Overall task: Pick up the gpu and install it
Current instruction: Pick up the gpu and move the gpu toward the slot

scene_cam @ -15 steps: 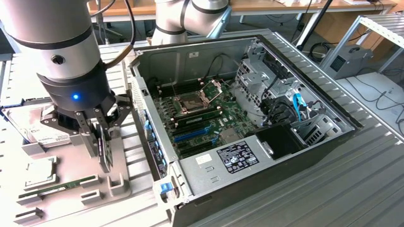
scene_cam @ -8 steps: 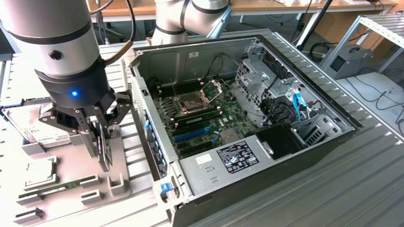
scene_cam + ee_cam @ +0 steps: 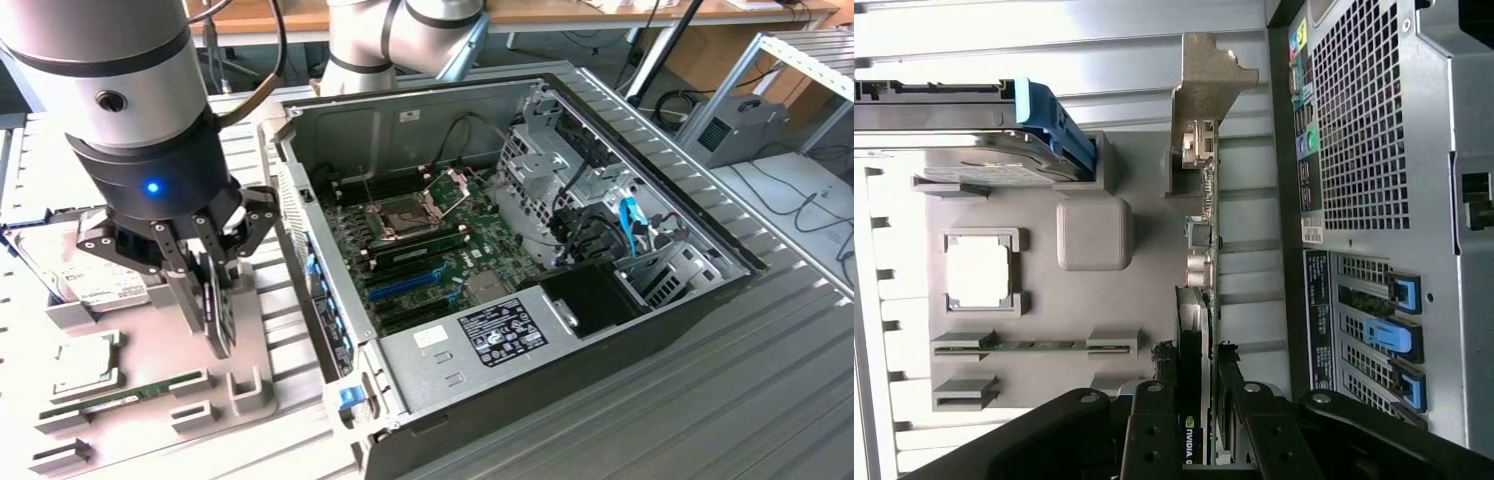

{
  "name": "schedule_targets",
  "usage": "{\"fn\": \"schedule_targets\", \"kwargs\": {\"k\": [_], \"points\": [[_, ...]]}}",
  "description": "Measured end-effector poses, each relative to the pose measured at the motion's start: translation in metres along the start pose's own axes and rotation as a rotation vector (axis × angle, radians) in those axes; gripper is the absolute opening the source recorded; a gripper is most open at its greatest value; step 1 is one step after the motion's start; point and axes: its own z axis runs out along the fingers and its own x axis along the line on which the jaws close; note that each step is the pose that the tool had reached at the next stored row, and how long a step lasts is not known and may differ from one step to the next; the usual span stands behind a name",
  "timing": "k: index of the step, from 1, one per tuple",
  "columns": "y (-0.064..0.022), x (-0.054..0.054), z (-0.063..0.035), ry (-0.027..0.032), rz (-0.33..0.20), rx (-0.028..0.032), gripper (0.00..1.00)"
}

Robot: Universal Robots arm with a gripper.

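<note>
Gripping the gpu (image 3: 220, 312) upright, the hand (image 3: 207, 258) hangs beside the case (image 3: 400, 125).

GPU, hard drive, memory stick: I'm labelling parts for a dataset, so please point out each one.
GPU (image 3: 1200, 240), wrist view, board edge at mid-length.
Hard drive (image 3: 104, 288), exterior view, white label.
Memory stick (image 3: 134, 391), exterior view, middle of green strip.

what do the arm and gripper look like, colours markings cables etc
The arm is a silver-grey cylinder with a black band, then a black wrist section bearing a small glowing blue light. A black cable hangs beside it. The gripper is black, with jointed linkage fingers pinned by silvery bolts.
</note>
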Motion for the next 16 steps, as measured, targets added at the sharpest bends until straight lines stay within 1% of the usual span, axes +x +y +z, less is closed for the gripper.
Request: {"fn": "schedule_targets", "kwargs": {"k": [16], "points": [[0.0004,0.0,-0.0123,0.0,0.0,0.0,0.26]]}}
